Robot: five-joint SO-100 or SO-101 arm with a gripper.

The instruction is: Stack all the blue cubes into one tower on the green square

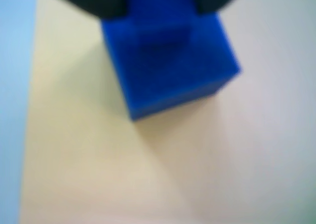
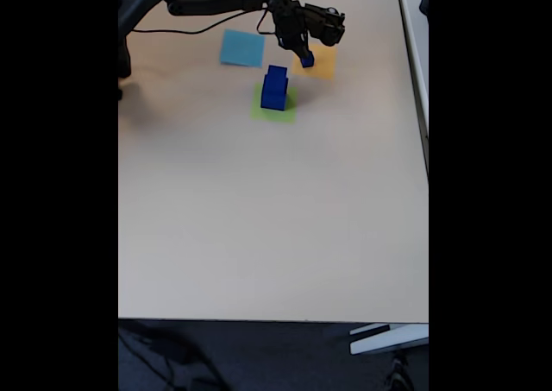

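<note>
Fixed view, left to right: arm base at the upper left table [image 2: 259, 236] edge, arm reaching rightward along the far edge. Flat light-blue square [image 2: 241, 47] near the far edge, left of the stack. Green square [image 2: 288, 113] just below and right of it, carrying a stack of blue cubes [image 2: 275, 89], a smaller cube on a larger one, upper cube set slightly toward the far side. Green margin visible on the right and near sides of the stack. Claw [image 2: 305, 56] just right of and above the stack, over the orange-yellow square [image 2: 323, 63], clamped on a small blue cube [image 2: 307, 60]. Sideways gap between held cube and stack. Wide bare table surface toward the near edge; right table edge well apart from the squares. Wrist view, left to right, blurred: light-blue strip at the left border, then pale yellowish paper, then the held cube [image 1: 170, 61] between two dark fingers [image 1: 94, 1] at the top, then bare table surface on the right.
</note>
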